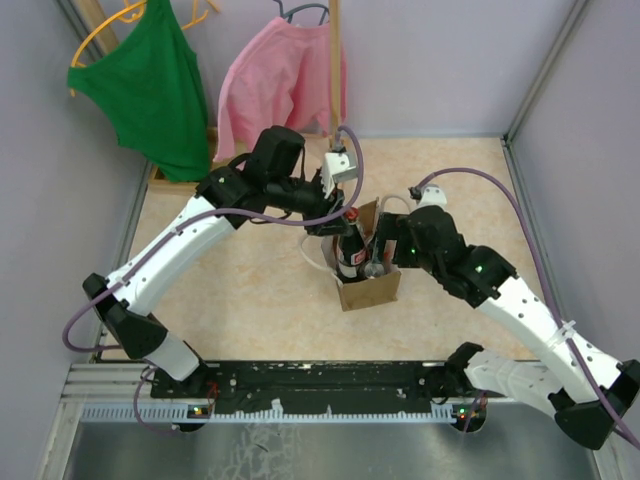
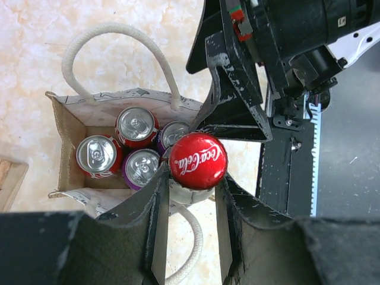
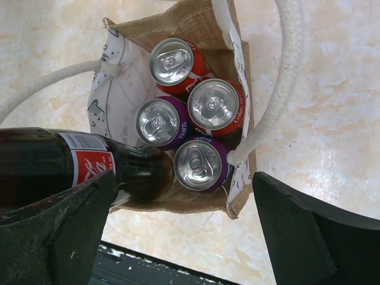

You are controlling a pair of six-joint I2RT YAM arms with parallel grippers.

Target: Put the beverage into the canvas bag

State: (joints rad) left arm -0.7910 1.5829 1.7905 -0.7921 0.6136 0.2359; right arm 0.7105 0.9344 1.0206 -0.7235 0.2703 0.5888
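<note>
– At frame centre, where's the bottle (image 1: 349, 252)?
– Upright over the bag (image 1: 368, 290) mouth, beside four cans (image 3: 214, 107); my left claw (image 2: 193, 178) is clenched on it, my right claw (image 3: 183, 184) released, spread wide.

Pale lilac walls (image 1: 450, 60), marbled beige tabletop (image 1: 250, 300), green top (image 1: 150, 90) and pink top (image 1: 270, 90) on hangers (image 1: 105, 25) — back-left corner.

canvas bag (image 2: 62, 142) — tan, pale speckled | bottle (image 3: 35, 172) — dark, red cap | cans (image 3: 214, 107) red, purple
</note>
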